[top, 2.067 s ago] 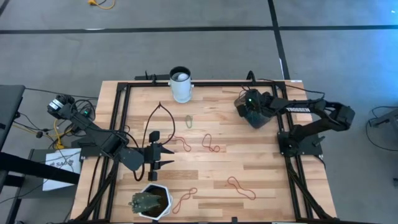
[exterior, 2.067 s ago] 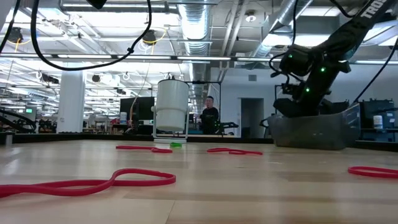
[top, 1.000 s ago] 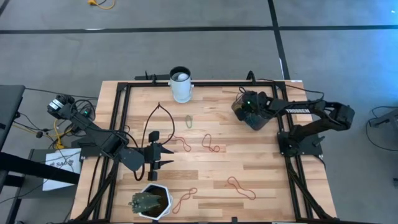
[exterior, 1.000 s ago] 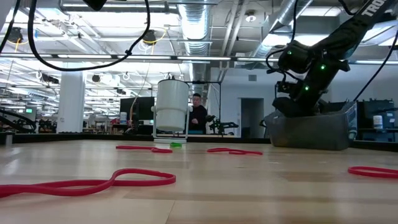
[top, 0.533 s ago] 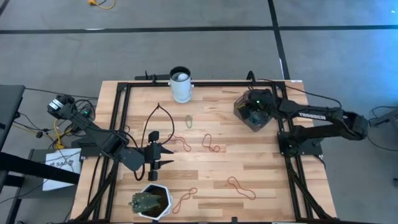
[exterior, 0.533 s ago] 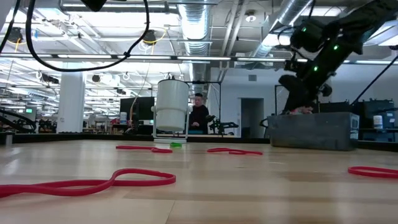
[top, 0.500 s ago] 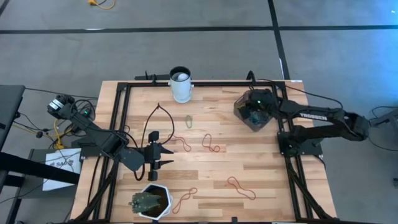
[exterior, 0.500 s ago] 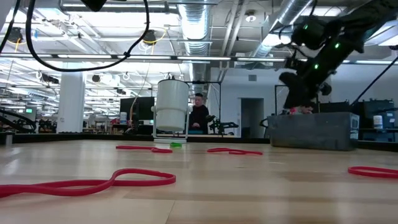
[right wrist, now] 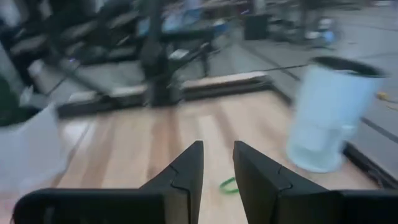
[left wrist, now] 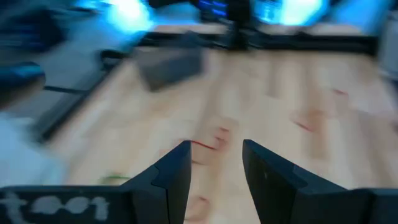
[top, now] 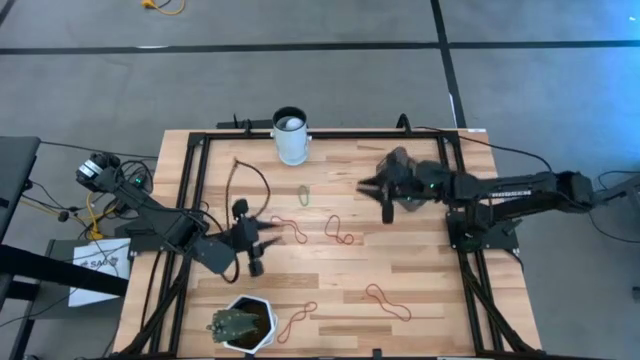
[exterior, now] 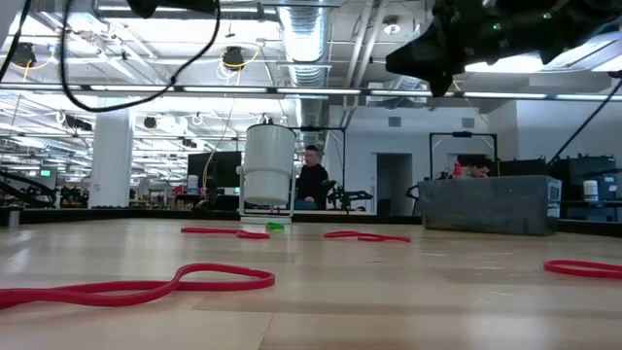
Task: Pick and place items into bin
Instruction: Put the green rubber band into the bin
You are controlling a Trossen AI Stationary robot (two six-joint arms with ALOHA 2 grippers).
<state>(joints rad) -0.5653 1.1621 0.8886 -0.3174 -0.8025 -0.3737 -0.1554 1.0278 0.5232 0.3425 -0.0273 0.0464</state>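
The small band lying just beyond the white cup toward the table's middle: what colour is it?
Green. The band shows best in the right wrist view, beside the white cup.

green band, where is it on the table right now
In the high view the green band lies at the table's far middle, just right of and nearer than the white cup.

The left arm reaches in from the counter's left edge, its left claw [top: 252, 240] high over the wood, fingers [left wrist: 176, 169] parted with nothing between them. The right arm stretches from the right side toward the middle, its right claw [top: 375, 190] raised, fingers [right wrist: 188, 167] apart, empty.
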